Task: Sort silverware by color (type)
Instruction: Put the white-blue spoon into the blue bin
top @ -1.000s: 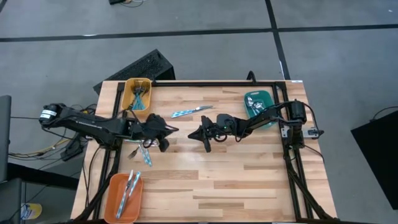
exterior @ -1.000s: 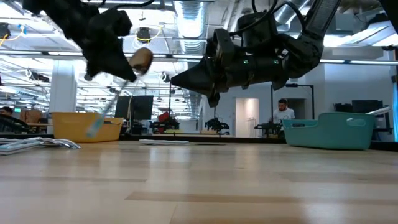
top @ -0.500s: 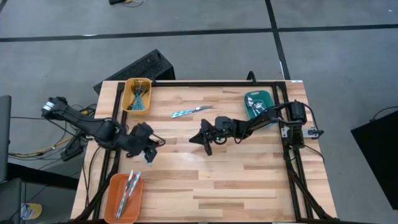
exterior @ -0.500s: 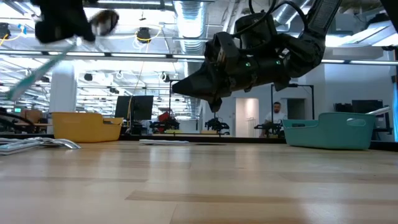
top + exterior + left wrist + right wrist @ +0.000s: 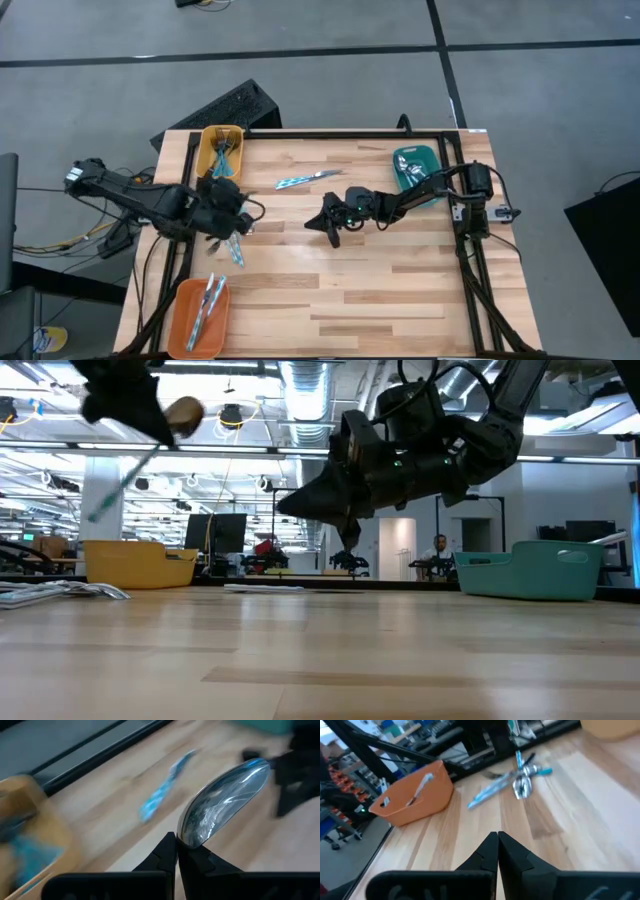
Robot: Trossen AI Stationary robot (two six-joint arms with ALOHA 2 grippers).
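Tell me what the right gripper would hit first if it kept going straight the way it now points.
Probably the loose silverware lying on the table ahead of the right gripper; the orange tray sits off to one side. Depth is uncertain.

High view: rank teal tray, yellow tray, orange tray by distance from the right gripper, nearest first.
From the right gripper, mid-table:
1. Teal rectangular tray, at the table's far right, by the right arm's base.
2. Yellow rectangular tray, at the far left corner.
3. Orange rectangular tray, at the near left corner.

silverware (image 5: 309, 179): silver, light-blue | trays: yellow (image 5: 207, 152), orange (image 5: 182, 320), teal (image 5: 403, 158)
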